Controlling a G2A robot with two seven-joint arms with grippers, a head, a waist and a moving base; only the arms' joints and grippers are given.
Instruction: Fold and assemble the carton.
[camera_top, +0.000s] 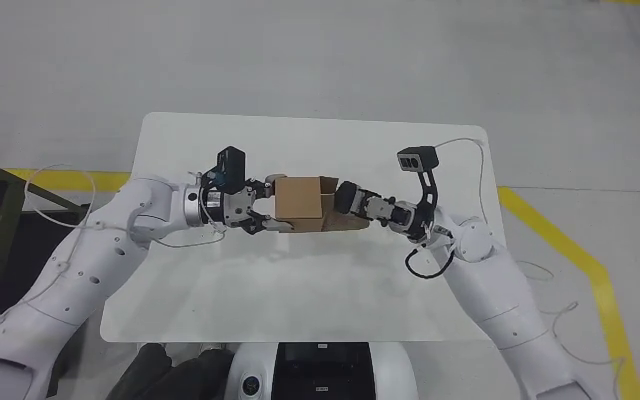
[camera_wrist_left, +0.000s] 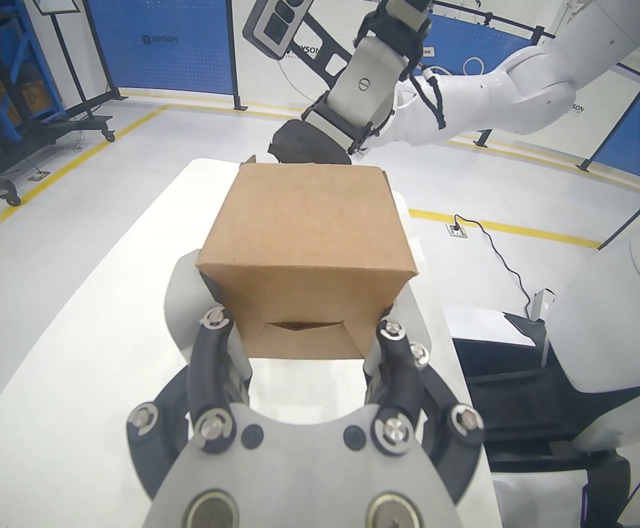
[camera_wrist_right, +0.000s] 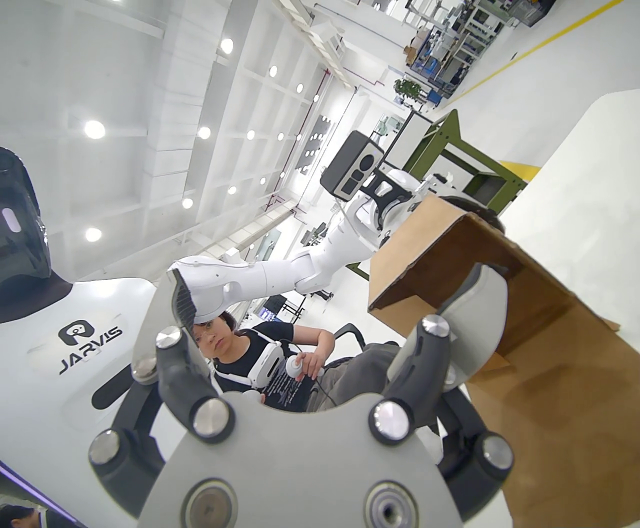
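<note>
A brown cardboard carton (camera_top: 298, 198) is held in the air above mid-table between both arms, its top face closed. My left gripper (camera_top: 262, 205) holds the carton's near end; in the left wrist view its fingers (camera_wrist_left: 200, 295) press both side walls of the carton (camera_wrist_left: 305, 220), whose end flap is tucked in with a small gap. My right gripper (camera_top: 345, 197) is at the opposite, open end. In the right wrist view it (camera_wrist_right: 327, 280) stands wide open, with one finger (camera_wrist_right: 480, 310) lying against the carton (camera_wrist_right: 540, 320) flap and the other held clear. Its dark pad (camera_wrist_left: 310, 145) shows behind the carton's far edge.
The white table (camera_top: 300, 290) has bare surface in front of and behind the carton. Its edges lie close on both sides in the left wrist view (camera_wrist_left: 75, 325). A dark green frame (camera_top: 10, 200) stands off the table's left side.
</note>
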